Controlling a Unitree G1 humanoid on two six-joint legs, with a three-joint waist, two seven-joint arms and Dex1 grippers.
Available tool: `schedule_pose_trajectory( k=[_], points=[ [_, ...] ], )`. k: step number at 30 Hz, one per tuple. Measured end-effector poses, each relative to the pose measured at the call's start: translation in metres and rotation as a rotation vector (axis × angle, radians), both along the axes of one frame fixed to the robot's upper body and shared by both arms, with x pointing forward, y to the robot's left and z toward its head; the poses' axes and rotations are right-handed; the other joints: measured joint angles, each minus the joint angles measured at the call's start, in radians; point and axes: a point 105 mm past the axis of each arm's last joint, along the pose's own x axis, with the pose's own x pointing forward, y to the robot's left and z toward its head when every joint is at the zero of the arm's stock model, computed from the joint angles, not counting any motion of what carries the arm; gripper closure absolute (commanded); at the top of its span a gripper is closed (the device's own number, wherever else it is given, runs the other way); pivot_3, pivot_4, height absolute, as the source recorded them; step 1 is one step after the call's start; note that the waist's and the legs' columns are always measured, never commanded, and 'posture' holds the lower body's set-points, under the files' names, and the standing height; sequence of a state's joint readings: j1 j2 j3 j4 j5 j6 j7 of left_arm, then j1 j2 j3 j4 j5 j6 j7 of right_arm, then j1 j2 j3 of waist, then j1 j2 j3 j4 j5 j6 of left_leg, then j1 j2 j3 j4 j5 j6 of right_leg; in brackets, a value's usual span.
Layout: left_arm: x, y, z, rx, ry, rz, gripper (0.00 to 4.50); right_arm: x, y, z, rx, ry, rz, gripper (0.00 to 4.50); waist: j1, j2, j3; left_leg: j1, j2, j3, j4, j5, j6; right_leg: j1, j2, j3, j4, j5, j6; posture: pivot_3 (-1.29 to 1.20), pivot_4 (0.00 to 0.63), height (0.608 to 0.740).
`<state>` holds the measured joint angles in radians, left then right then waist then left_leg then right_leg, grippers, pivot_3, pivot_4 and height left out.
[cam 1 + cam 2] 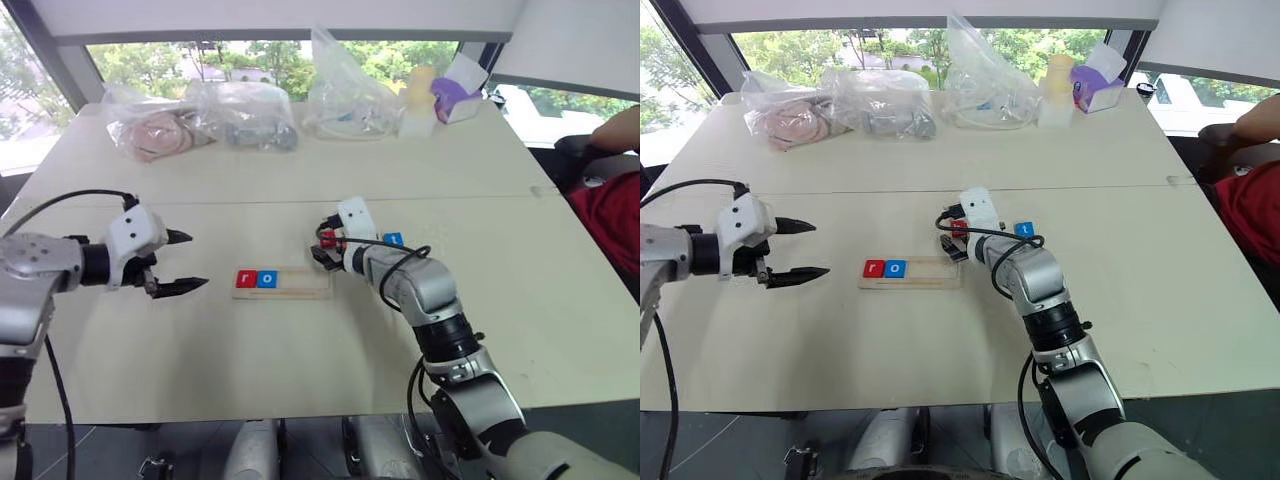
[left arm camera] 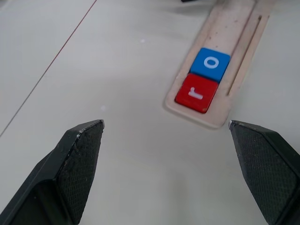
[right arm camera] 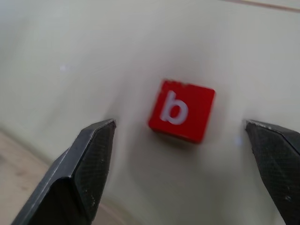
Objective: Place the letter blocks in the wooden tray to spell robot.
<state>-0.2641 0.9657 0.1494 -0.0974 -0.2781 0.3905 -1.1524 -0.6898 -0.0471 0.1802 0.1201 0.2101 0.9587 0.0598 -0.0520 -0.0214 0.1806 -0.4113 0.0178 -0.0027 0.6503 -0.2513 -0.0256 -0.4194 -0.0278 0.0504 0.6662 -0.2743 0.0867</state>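
The wooden tray (image 1: 283,283) lies flat near the middle of the pale worktop (image 1: 200,340), its long side running roughly parallel to the near edge. Two letter blocks sit side by side at its left end: a red r block (image 1: 246,279) at the very end and a blue o block (image 1: 266,279) touching it on the right; the rest of the tray is bare wood. The left tool (image 1: 185,262) hovers above the worktop to the left of the tray, apart from it, its two black fingers spread wide and holding nothing; in the left wrist view the r block and o block lie between and beyond its fingertips (image 2: 84,140). The right tool (image 1: 325,247) is just beyond the tray's right end, fingers also spread wide, with a red b block (image 3: 182,110) lying on the worktop between them and untouched by either finger. A blue block (image 1: 394,240) rests on the worktop just to the right of the right tool; its letter is a t. Along the far edge lie clear plastic bags (image 1: 200,118) with contents, a pale yellow container (image 1: 418,100) and a purple and white object (image 1: 455,95). At the right edge a person's arm (image 1: 615,128) and red clothing show.
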Motion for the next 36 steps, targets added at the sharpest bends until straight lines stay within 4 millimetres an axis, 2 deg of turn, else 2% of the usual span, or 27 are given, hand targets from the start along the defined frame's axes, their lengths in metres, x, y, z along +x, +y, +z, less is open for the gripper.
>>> schedule_pose_trajectory(
  k=[5,8,13,17,21,24,27,29,31,34,36],
  points=[
    [-0.002,-0.003,-0.002,-0.012,-0.009,0.025,0.05,0.003,0.009,-0.001,0.003,-0.013,-0.008,0.00,-0.010,0.000,0.000,0.000,0.000,0.000,0.000,0.000,0.000,0.000,0.000,0.000,0.000,0.000,0.000,0.00,0.150,0.735],
    [-0.001,-0.003,-0.003,-0.014,-0.017,0.040,0.00,0.006,0.015,-0.001,0.000,-0.022,-0.007,0.79,-0.019,0.000,0.000,0.001,0.000,0.000,0.000,0.000,0.000,0.000,0.000,0.000,0.000,0.000,0.000,0.00,0.150,0.735],
    [-0.001,-0.006,-0.001,-0.012,-0.032,0.042,0.00,0.011,0.012,-0.003,-0.022,-0.041,-0.027,3.29,-0.020,0.000,0.000,0.001,0.000,0.000,-0.001,0.000,0.000,0.000,-0.001,0.000,0.000,0.000,0.000,0.00,0.150,0.735],
    [-0.001,-0.010,0.002,-0.011,-0.039,0.031,0.00,0.013,0.008,-0.002,-0.015,-0.050,-0.047,3.34,-0.019,0.000,0.000,0.001,0.000,0.000,-0.001,0.000,0.000,0.000,-0.001,0.000,0.000,0.000,0.000,0.00,0.150,0.735],
    [-0.002,-0.026,0.005,-0.043,-0.039,-0.022,0.00,0.011,-0.012,0.006,0.039,-0.096,-0.098,3.34,-0.011,0.000,0.000,0.000,-0.001,0.000,-0.001,0.000,-0.001,0.000,-0.002,0.000,-0.001,0.000,0.000,0.00,0.150,0.735],
    [-0.011,-0.052,0.006,-0.096,-0.008,-0.118,0.00,-0.004,-0.063,0.028,-0.009,-0.213,-0.184,3.34,0.009,0.000,0.000,-0.006,-0.003,0.000,-0.001,0.000,-0.001,-0.004,-0.003,0.000,-0.002,0.000,0.000,0.00,0.150,0.735],
    [-0.017,-0.070,0.008,-0.158,0.027,-0.178,0.00,-0.029,-0.106,0.042,0.017,-0.212,-0.345,3.34,0.011,-0.001,-0.001,-0.009,-0.002,-0.002,0.000,0.000,-0.001,-0.006,-0.002,0.000,-0.002,0.000,0.000,0.00,0.150,0.735],
    [-0.017,-0.081,0.015,-0.195,0.023,-0.217,0.00,-0.046,-0.124,0.038,0.014,-0.168,-0.429,3.34,0.008,-0.001,-0.001,-0.008,-0.001,-0.002,0.000,0.000,-0.001,-0.006,0.000,0.000,-0.001,0.000,0.000,0.00,0.150,0.735],
    [-0.017,-0.091,0.019,-0.208,0.021,-0.250,0.00,-0.068,-0.139,0.025,0.003,-0.084,-0.511,3.34,0.007,-0.001,-0.001,-0.007,-0.001,-0.002,0.000,0.001,-0.001,-0.006,0.002,0.000,0.000,0.000,0.000,0.00,0.150,0.735],
    [-0.017,-0.096,0.013,-0.203,0.051,-0.272,0.00,-0.093,-0.147,0.006,-0.009,0.025,-0.583,3.34,0.003,0.000,-0.001,-0.005,-0.001,-0.001,-0.001,0.001,-0.001,-0.006,0.003,0.001,0.001,0.000,-0.001,0.00,0.150,0.735],
    [-0.013,-0.096,0.008,-0.206,0.074,-0.273,0.00,-0.105,-0.142,-0.003,0.024,0.099,-0.597,3.34,0.004,0.000,-0.001,-0.004,-0.001,-0.001,0.000,0.001,-0.001,-0.006,0.004,0.001,0.001,0.000,-0.001,0.00,0.150,0.735]
  ],
)
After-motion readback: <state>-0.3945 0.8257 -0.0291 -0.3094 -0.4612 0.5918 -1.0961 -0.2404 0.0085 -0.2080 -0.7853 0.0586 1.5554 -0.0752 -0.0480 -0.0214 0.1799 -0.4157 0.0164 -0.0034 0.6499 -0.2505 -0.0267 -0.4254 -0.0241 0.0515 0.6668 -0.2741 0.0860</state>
